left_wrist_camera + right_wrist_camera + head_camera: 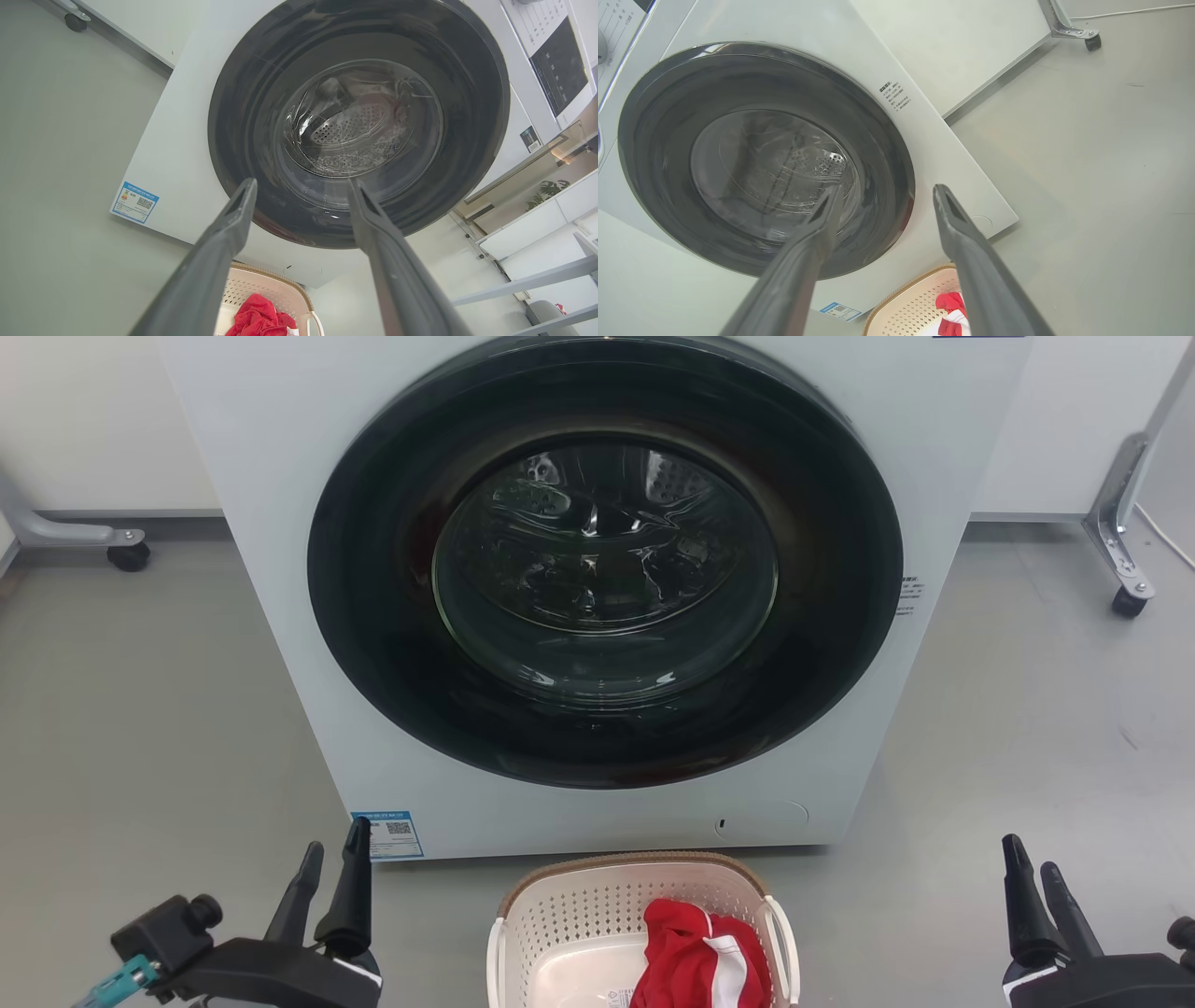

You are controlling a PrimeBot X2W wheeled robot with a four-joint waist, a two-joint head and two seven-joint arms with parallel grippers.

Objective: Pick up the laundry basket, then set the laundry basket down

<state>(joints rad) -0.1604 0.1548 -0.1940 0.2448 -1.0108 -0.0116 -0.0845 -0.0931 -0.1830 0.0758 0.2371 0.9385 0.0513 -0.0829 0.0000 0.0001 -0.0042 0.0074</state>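
left gripper (336, 835) and right gripper (1029, 854) both spread, empty, flanking laundry basket (597, 915). risk: uneven handle grab tilts it, red garment (695, 957) spills, or rim clips washing machine (280, 569).

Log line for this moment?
left gripper open; right gripper open; laundry basket on floor, ungrasped; red cloth inside; washer door shut

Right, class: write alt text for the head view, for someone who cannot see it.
A cream basket holding a red cloth sits on the floor before a white washer. Open left jaws and right jaws flank it.
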